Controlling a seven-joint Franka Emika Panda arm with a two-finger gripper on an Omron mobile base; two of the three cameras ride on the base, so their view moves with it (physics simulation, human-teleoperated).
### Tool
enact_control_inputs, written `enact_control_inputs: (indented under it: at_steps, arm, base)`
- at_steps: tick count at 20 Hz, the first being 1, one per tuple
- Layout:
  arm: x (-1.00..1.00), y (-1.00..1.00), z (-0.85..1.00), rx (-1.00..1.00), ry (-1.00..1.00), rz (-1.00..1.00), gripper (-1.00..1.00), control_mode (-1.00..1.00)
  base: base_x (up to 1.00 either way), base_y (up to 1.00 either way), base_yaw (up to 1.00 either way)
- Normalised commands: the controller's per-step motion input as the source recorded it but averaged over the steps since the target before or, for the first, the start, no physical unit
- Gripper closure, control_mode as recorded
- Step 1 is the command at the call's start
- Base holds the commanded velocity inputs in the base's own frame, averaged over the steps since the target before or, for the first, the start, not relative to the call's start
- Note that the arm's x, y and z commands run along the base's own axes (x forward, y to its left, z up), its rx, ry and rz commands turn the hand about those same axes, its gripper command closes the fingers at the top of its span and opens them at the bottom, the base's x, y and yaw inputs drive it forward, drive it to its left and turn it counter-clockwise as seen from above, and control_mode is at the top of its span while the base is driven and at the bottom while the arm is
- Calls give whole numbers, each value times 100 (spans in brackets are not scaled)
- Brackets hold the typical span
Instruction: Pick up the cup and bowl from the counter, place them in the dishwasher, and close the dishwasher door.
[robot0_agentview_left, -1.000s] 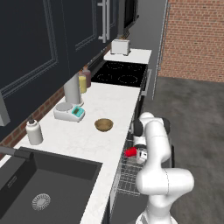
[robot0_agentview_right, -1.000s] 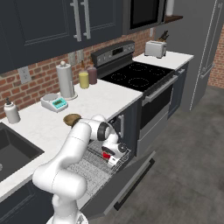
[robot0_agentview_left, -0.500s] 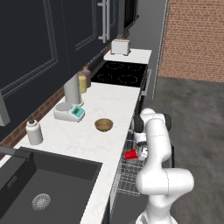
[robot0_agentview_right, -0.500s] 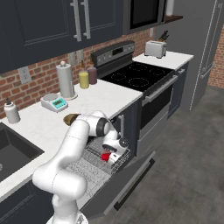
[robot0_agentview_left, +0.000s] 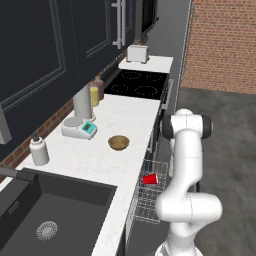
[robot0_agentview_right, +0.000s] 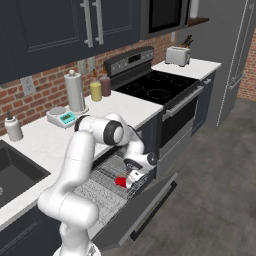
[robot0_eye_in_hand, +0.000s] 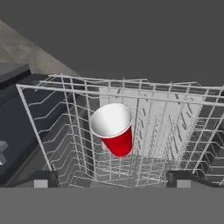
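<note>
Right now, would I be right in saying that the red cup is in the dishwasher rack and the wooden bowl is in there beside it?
Not quite. The red cup is in the dishwasher rack, but the wooden bowl is on the counter, near the scale. The left base view shows it there.

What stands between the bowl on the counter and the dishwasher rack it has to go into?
Nothing visible. The bowl sits on bare counter near the front edge, apart from the scale and bottle. The rack is pulled out just below, holding just the cup, with open space beside it. The gripper is open over the rack.
</note>
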Motion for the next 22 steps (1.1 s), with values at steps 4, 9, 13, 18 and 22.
enact_control_inputs:
  at_steps: [4, 9, 13, 18, 22]
  arm:
    - [-41, -5, 100, 18, 4, 8, -100, -100]
    - [-51, 0, 100, 12, 3, 9, -100, -100]
    - [-61, 2, 100, 3, 1, 11, -100, -100]
    - [-75, 28, 100, 0, -3, 23, -100, -100]
    - [-76, 61, 95, -4, -19, 31, -100, -100]
  base:
    - [0, 0, 0]
    - [0, 0, 0]
    - [0, 0, 0]
    - [0, 0, 0]
    - [0, 0, 0]
